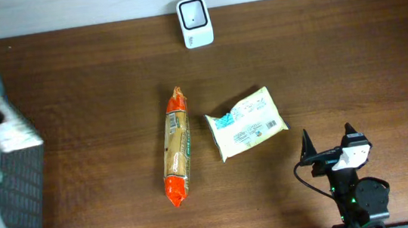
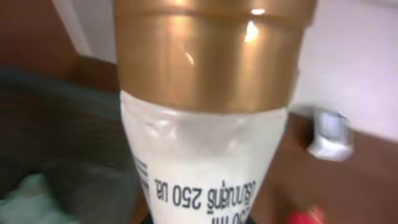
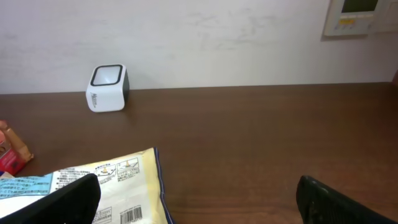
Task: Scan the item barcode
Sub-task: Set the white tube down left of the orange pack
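A white bottle (image 2: 205,155) with a gold cap fills the left wrist view, cap toward the camera, with printed text and a barcode edge on its label. My left gripper (image 2: 202,219) is shut on its lower end; the fingers are almost hidden behind it. From overhead this arm is a blur at the far left, with the white bottle (image 1: 15,134) above the grey basket (image 1: 23,197). The white scanner (image 1: 194,22) stands at the table's back edge, also visible as the scanner (image 3: 107,88) and the scanner (image 2: 329,134). My right gripper (image 1: 329,145) rests open near the front right, nothing between its fingers.
An orange-ended snack pack (image 1: 177,147) and a yellow-white packet (image 1: 245,122) lie mid-table. The packet (image 3: 106,186) lies just left of my right gripper (image 3: 199,196). A wall runs behind the scanner.
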You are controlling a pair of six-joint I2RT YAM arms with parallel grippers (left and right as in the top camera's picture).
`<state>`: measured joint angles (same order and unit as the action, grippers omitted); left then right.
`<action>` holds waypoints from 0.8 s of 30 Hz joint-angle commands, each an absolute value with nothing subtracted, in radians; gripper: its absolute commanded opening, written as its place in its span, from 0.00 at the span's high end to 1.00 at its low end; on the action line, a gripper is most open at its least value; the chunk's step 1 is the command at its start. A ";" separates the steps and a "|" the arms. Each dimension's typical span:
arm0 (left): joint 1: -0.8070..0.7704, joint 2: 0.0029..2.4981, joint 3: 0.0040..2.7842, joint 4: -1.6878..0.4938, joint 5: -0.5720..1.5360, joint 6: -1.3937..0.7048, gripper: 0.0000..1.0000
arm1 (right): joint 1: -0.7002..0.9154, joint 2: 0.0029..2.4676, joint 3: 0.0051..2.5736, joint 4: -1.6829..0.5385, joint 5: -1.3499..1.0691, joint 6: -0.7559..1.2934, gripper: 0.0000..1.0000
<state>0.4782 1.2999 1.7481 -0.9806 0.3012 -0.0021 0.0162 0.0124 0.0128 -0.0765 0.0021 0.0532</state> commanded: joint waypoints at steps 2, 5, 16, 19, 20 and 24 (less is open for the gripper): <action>0.161 1.360 1.736 -1.082 0.258 -0.020 1.00 | 0.014 0.006 0.006 -0.080 0.004 0.059 0.01; -0.033 1.465 1.496 -1.044 0.183 -0.150 1.00 | 0.014 0.006 0.006 -0.080 0.004 0.060 0.01; -0.185 1.743 1.101 -0.686 0.166 -0.276 0.01 | 0.014 0.006 0.006 -0.080 0.004 0.060 0.01; -0.156 1.587 1.300 -0.796 0.020 -0.271 0.01 | 0.014 0.006 0.006 -0.080 0.004 0.060 0.01; -0.144 1.546 1.358 -0.801 0.010 -0.231 0.01 | 0.014 0.006 0.006 -0.080 0.004 0.060 0.01; -0.082 1.365 1.545 -0.802 -0.117 -0.007 0.01 | 0.014 0.006 0.006 -0.080 0.004 0.060 0.01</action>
